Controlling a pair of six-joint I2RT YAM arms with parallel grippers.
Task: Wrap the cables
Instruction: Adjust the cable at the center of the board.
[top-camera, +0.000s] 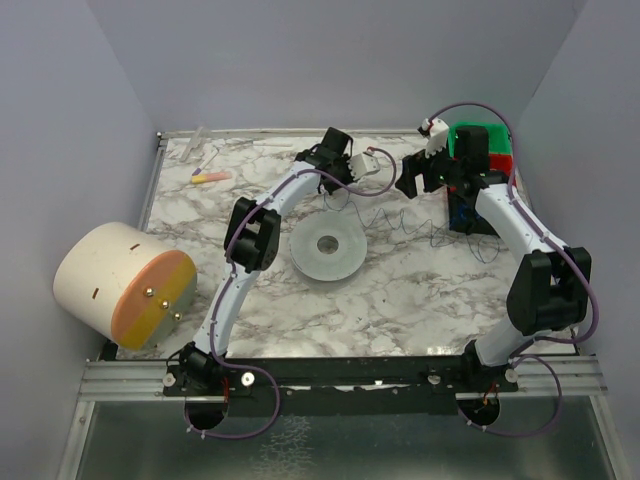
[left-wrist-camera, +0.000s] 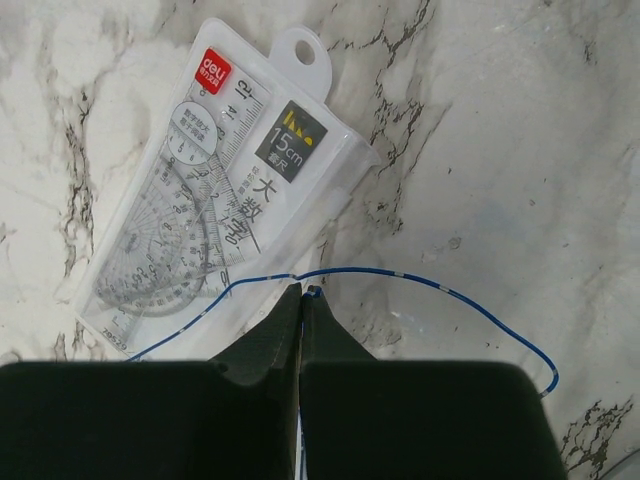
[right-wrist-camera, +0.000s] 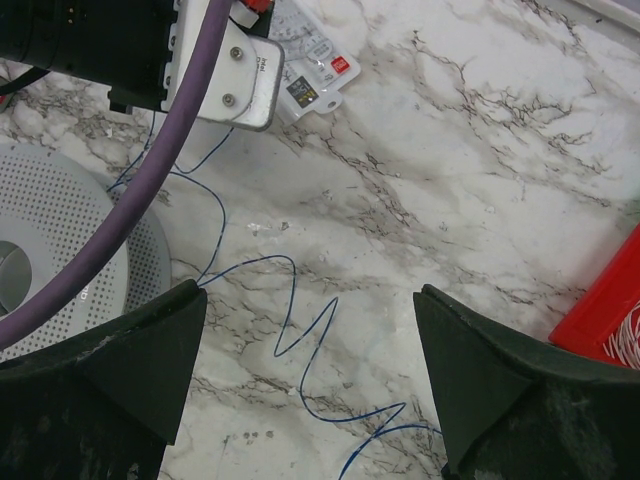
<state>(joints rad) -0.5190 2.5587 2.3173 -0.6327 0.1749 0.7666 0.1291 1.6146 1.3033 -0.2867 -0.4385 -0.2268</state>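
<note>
The cable is a very thin dark-blue wire lying in kinky squiggles on the marble table (top-camera: 400, 220). My left gripper (left-wrist-camera: 302, 290) is shut, and the cable (left-wrist-camera: 450, 290) is pinched at its fingertips and runs off to both sides. In the top view the left gripper (top-camera: 348, 168) is at the back middle of the table. My right gripper (right-wrist-camera: 308, 295) is open and empty, its jaws wide apart above a zigzag stretch of the cable (right-wrist-camera: 300, 335). In the top view it (top-camera: 410, 180) hovers just right of the left gripper.
A white perforated spool disc (top-camera: 328, 245) lies mid-table, also in the right wrist view (right-wrist-camera: 60, 250). A clear ruler pack (left-wrist-camera: 230, 190) lies beyond the left fingertips. A green and red box (top-camera: 485, 145) stands back right. A cream cylinder (top-camera: 125, 285) sits off the left edge.
</note>
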